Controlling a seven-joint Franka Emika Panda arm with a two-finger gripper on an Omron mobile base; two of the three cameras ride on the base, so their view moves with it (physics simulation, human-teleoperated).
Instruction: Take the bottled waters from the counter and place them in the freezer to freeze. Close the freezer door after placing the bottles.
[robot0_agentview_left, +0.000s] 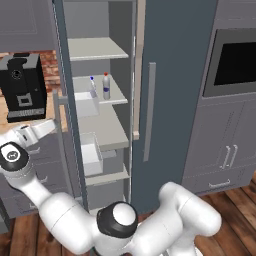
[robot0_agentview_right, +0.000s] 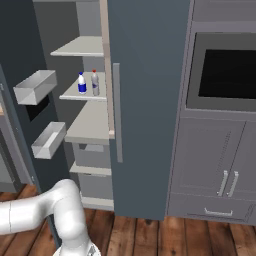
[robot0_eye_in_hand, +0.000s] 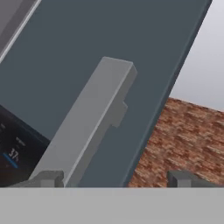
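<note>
Bottled waters (robot0_agentview_left: 100, 86) stood side by side on a middle shelf (robot0_agentview_right: 85, 95) inside the freezer (robot0_agentview_left: 100, 125), upright and close together: white one with blue cap and label (robot0_agentview_right: 82, 84), clear-grey one with red cap (robot0_agentview_right: 94, 83). Looked light and stiff, smooth-sided, likely to topple if knocked; best left alone now. Freezer door (robot0_eye_in_hand: 109, 52) hung open to the left, its bins (robot0_agentview_right: 36, 87) facing into the room. Seen from the hand camera, sat close against the outer face of that door, beside the black dispenser panel (robot0_eye_in_hand: 17, 144) and the grey bar handle (robot0_eye_in_hand: 87, 127). Gripper (robot0_eye_in_hand: 116, 177) had jaws well apart, one fingertip (robot0_eye_in_hand: 48, 178) just at the bar's lower end, the other (robot0_eye_in_hand: 183, 178) past the door's edge, nothing held. Judged the door heavy, rigid, swinging on its hinge; bar handle the natural place to take hold or push, flat panel face likely slippery.
</note>
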